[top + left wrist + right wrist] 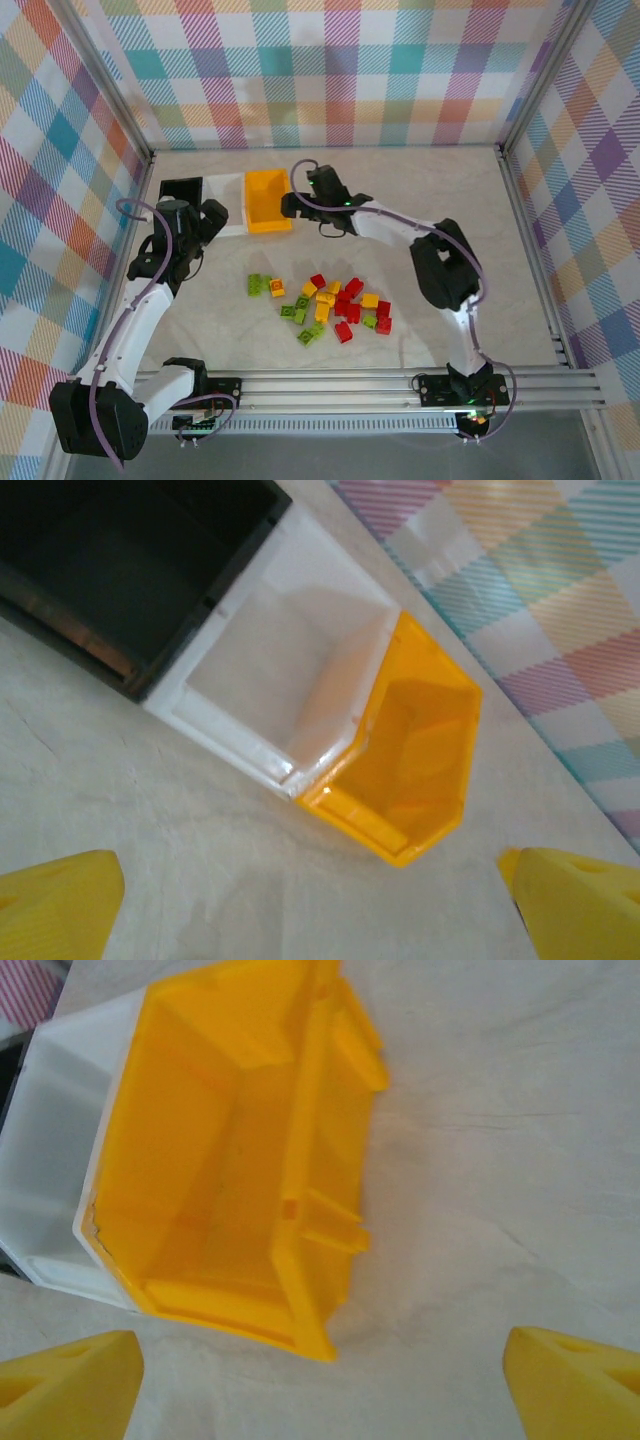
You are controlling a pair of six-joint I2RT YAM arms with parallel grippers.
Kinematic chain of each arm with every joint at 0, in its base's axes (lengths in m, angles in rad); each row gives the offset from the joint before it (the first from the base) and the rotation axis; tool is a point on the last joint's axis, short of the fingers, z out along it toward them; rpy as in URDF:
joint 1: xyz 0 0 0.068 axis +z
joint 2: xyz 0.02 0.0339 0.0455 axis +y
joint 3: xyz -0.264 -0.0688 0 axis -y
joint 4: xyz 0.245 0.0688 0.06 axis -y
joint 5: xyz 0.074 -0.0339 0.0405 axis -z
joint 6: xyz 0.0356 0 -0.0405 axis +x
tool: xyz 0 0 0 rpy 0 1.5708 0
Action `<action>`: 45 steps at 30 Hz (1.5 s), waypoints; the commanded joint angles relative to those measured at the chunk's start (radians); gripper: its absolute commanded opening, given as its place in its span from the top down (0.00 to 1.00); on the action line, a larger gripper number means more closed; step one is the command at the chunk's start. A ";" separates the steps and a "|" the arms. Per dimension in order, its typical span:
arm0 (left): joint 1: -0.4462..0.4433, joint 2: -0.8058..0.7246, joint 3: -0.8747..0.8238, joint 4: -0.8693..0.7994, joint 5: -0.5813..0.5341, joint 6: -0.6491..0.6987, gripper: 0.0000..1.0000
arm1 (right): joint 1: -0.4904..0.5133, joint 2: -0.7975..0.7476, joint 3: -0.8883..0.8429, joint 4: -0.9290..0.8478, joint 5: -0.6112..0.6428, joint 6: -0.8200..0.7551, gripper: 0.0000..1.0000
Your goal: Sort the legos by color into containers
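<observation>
Looking down from the top camera, we see the legos (pixel 322 300) lying loose on the table (pixel 440 200), clustered near the front middle between the two arms. Lime green ones sit mostly on the left and lower side, red ones toward the right, and yellow ones are mixed among them. At the back left three bins stand in a row, side touching side: the black bin (pixel 181 190), the white bin (pixel 228 190), then the orange bin (pixel 268 200). The left gripper (pixel 212 216) hangs over the near end of the white bin. The right gripper (pixel 296 205) is just beside the orange bin's right wall. From this height we cannot tell how either pair of jaws stands.

From the left wrist, we look onto all three bins, running from upper left to lower right: black, white, orange, each touching the next. A plaid wall (pixel 560 600) rises beyond them. The two yellow fingers (pixel 55 910) show at the bottom corners, so the jaws are wide apart, with bare table between them and nothing gripped.

From the right wrist, we see the orange bin close up, lying at a slant across the left half of the picture, its open top toward us. The white bin touches its left side, and bare table lies to the right. The yellow fingers here (pixel 70 1385) sit in the two bottom corners, jaws spread wide and gripping nothing. The orange bin's near corner lies just ahead of the gap between them.
</observation>
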 commanded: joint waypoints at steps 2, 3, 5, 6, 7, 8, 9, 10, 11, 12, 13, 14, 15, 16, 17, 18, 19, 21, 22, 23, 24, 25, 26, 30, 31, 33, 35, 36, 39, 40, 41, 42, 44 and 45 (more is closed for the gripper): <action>-0.011 -0.020 -0.026 -0.037 0.092 -0.009 0.00 | 0.002 0.125 0.188 -0.096 0.031 0.016 0.15; -0.013 -0.026 -0.032 -0.046 0.094 -0.009 0.00 | 0.003 0.156 0.229 -0.117 0.036 0.023 0.16; -0.012 -0.041 -0.043 -0.049 0.104 -0.008 0.00 | 0.003 0.211 0.304 -0.146 0.029 0.020 0.20; -0.015 -0.051 -0.048 -0.052 0.108 -0.008 0.00 | 0.004 0.238 0.339 -0.159 0.025 0.019 0.22; -0.015 -0.058 -0.052 -0.051 0.113 -0.008 0.00 | 0.005 0.259 0.368 -0.172 0.021 0.018 0.24; -0.016 -0.066 -0.055 -0.049 0.120 -0.002 0.00 | 0.005 0.285 0.408 -0.190 0.015 0.009 0.28; -0.017 -0.073 -0.059 -0.046 0.124 0.005 0.00 | 0.005 0.305 0.448 -0.214 0.019 0.004 0.30; -0.021 -0.077 -0.059 -0.048 0.123 0.010 0.00 | 0.005 0.329 0.483 -0.241 0.023 -0.003 0.32; -0.023 -0.080 -0.059 -0.052 0.121 0.017 0.00 | 0.005 0.353 0.531 -0.277 0.026 -0.013 0.35; -0.027 -0.080 -0.058 -0.056 0.119 0.021 0.00 | 0.005 0.380 0.582 -0.324 0.029 -0.022 0.37; -0.028 -0.081 -0.058 -0.060 0.118 0.023 0.00 | 0.005 0.400 0.622 -0.362 0.037 -0.031 0.39; -0.030 -0.082 -0.057 -0.062 0.118 0.020 0.00 | 0.007 0.414 0.650 -0.393 0.050 -0.042 0.43; -0.033 -0.084 -0.061 -0.061 0.117 0.017 0.00 | 0.006 0.419 0.659 -0.412 0.065 -0.047 0.45; -0.037 -0.088 -0.066 -0.057 0.117 0.014 0.00 | 0.006 0.419 0.659 -0.418 0.076 -0.048 0.48; -0.041 -0.089 -0.069 -0.054 0.117 0.010 0.00 | 0.005 0.418 0.654 -0.426 0.087 -0.053 0.51; -0.045 -0.089 -0.072 -0.055 0.117 0.009 0.00 | 0.006 0.417 0.653 -0.435 0.097 -0.053 0.56; -0.047 -0.088 -0.070 -0.060 0.116 0.010 0.00 | 0.006 0.414 0.647 -0.441 0.106 -0.051 0.60; -0.054 -0.086 -0.059 -0.084 0.107 0.013 0.00 | 0.006 0.389 0.603 -0.428 0.128 -0.051 0.69; -0.056 -0.086 -0.053 -0.094 0.104 0.014 0.00 | 0.007 0.371 0.576 -0.418 0.138 -0.050 0.72; -0.058 -0.089 -0.048 -0.102 0.103 0.018 0.00 | 0.005 0.347 0.539 -0.402 0.154 -0.053 0.75; -0.059 -0.093 -0.044 -0.108 0.103 0.020 0.00 | 0.007 0.321 0.505 -0.390 0.171 -0.056 0.78; -0.062 -0.096 -0.042 -0.112 0.101 0.021 0.00 | 0.007 0.300 0.479 -0.384 0.191 -0.060 0.80; -0.063 -0.102 -0.038 -0.116 0.100 0.023 0.00 | 0.004 0.273 0.450 -0.384 0.217 -0.061 0.83; -0.069 -0.120 -0.033 -0.120 0.105 0.018 0.00 | -0.012 0.153 0.300 -0.354 0.271 -0.063 0.98; -0.070 -0.118 -0.033 -0.116 0.113 0.018 0.00 | -0.020 0.111 0.248 -0.341 0.282 -0.064 1.00; -0.074 -0.109 -0.026 -0.122 0.120 0.014 0.00 | -0.033 0.035 0.156 -0.328 0.311 -0.081 1.00; -0.076 -0.098 -0.012 -0.134 0.133 0.014 0.00 | -0.048 -0.040 0.065 -0.335 0.341 -0.116 1.00; -0.078 -0.094 -0.009 -0.137 0.138 0.014 0.00 | -0.058 -0.079 0.015 -0.338 0.355 -0.134 1.00; -0.083 -0.092 -0.010 -0.124 0.156 0.008 0.00 | -0.101 -0.185 -0.139 -0.329 0.367 -0.149 1.00; -0.085 -0.092 -0.011 -0.120 0.160 0.008 0.00 | -0.119 -0.216 -0.188 -0.317 0.358 -0.149 1.00; -0.089 -0.093 -0.011 -0.115 0.160 0.008 0.00 | -0.138 -0.252 -0.243 -0.297 0.346 -0.155 1.00; -0.092 -0.090 -0.013 -0.110 0.160 0.010 0.00 | -0.157 -0.283 -0.292 -0.277 0.329 -0.169 1.00; -0.097 -0.087 -0.016 -0.107 0.158 0.012 0.00 | -0.185 -0.330 -0.364 -0.256 0.310 -0.200 1.00; -0.099 -0.083 -0.017 -0.106 0.158 0.013 0.00 | -0.197 -0.351 -0.397 -0.246 0.293 -0.217 1.00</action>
